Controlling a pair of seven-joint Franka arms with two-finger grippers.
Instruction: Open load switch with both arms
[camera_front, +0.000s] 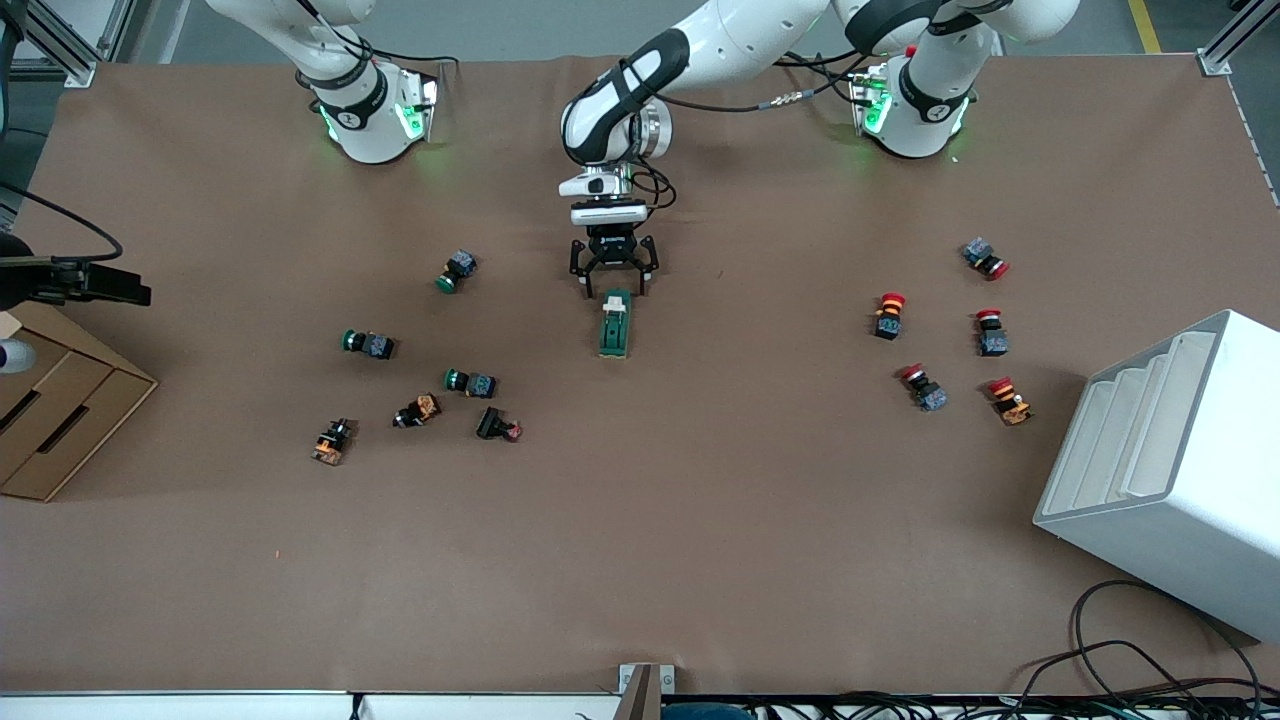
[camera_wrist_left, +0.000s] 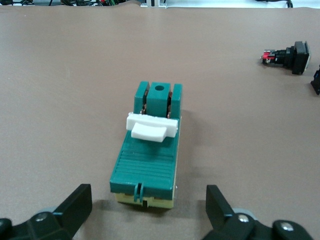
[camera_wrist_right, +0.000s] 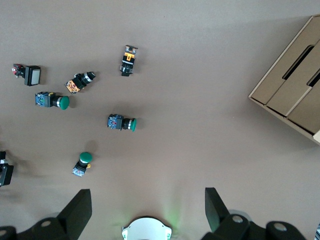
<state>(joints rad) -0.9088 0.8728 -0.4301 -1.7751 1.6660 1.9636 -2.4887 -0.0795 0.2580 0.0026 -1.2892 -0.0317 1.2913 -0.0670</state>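
Note:
The load switch (camera_front: 615, 325) lies flat at the middle of the table, a dark green block on a pale base with a white tab (camera_wrist_left: 151, 128) across its top. My left gripper (camera_front: 612, 287) is low over the table at the switch's end that faces the robots' bases. It is open, with one finger on each side of that end (camera_wrist_left: 147, 200) and not touching it. My right arm waits high, well to the side of its own green-lit base (camera_wrist_right: 146, 231). The right gripper (camera_wrist_right: 146, 197) is open with nothing between its fingers; the front view shows it at the left edge.
Green-capped and orange push-buttons (camera_front: 470, 382) lie scattered toward the right arm's end. Several red-capped ones (camera_front: 888, 314) lie toward the left arm's end, near a white slotted rack (camera_front: 1170, 460). A cardboard box (camera_front: 55, 415) sits at the right arm's table edge.

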